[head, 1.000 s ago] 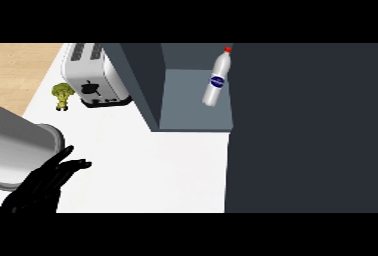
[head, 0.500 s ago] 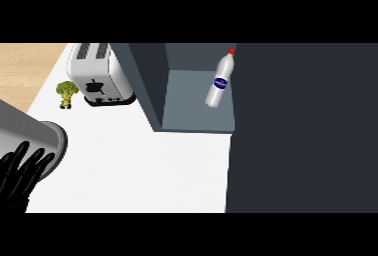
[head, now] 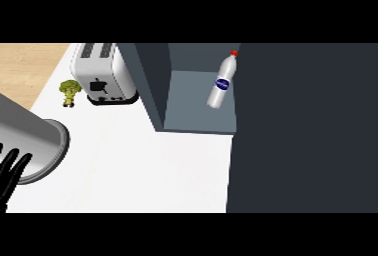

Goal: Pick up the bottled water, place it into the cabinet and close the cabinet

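The bottled water (head: 221, 82), clear with a red cap and a blue label, stands inside the open grey cabinet (head: 193, 110), against its right side. A large dark panel (head: 303, 130), which looks like the cabinet's door, fills the right of the view. My left hand (head: 10, 172) shows at the lower left edge, fingers straight and pointing up, far from the bottle and holding nothing. My right hand is out of sight.
A silver toaster (head: 103, 75) stands on the white counter (head: 140, 170) left of the cabinet. A small green broccoli (head: 69, 91) sits beside it. A grey metal container (head: 29, 140) covers the left edge. Wooden floor (head: 26, 70) shows beyond the counter's left side.
My left hand has slid down and left toward the view's edge, so less of it shows. The bottle stays in the cabinet. The view has shifted slightly.
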